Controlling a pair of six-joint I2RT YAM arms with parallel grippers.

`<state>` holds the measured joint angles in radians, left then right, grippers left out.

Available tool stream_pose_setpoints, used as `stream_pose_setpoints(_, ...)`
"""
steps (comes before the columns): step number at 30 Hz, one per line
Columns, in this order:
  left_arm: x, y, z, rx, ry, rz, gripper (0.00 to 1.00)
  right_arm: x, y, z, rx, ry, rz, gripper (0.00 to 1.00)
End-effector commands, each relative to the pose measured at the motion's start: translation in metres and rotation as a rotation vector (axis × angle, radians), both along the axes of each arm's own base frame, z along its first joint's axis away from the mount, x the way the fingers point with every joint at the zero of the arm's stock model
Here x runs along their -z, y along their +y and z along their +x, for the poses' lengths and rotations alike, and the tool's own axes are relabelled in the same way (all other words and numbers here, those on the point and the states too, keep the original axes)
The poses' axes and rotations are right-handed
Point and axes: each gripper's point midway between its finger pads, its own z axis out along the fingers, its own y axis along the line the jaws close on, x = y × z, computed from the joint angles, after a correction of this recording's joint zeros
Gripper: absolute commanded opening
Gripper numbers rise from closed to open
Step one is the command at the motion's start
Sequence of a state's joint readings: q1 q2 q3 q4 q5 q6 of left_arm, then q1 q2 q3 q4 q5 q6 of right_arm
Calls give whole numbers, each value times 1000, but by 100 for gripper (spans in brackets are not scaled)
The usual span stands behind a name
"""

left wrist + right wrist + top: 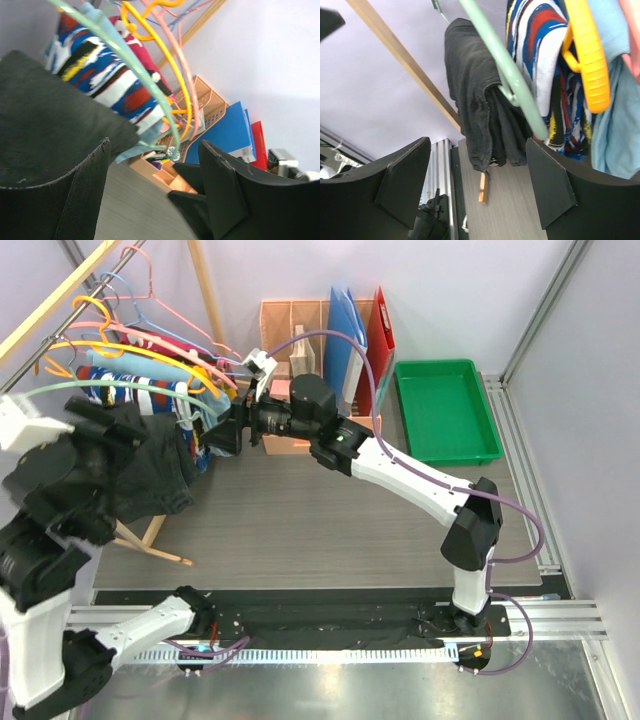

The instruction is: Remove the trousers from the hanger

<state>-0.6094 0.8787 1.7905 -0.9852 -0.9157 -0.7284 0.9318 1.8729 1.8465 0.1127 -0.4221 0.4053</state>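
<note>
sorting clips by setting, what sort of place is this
Likely a robot lab work cell, not a home: metal frame rails edging the table, hangers of trousers staged on a pole, and a green tray.

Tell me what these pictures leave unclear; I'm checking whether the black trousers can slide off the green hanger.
Top view: the left arm hides where the black trousers hang on the green hanger.
Right wrist view: the top edge cuts off the hanger's hook.
Left wrist view: the left edge cuts off the black trousers.
All views: garments behind the printed trousers overlap too tightly to count.
</note>
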Motion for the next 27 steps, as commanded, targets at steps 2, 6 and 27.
stream_pose_setpoints(2, -10, -36, 43, 11, 2, -90, 73, -55, -6, -2, -11, -217, 95, 81)
stream_pose_setpoints(6, -3, -41, 54, -26, 14, -138, 75, -42, -4, 10, 16, -293, 26, 81)
stream_pose_setpoints(27, 23, 7, 76, -259, 37, -207, 67, -17, 26, 32, -153, -373, 26, 58)
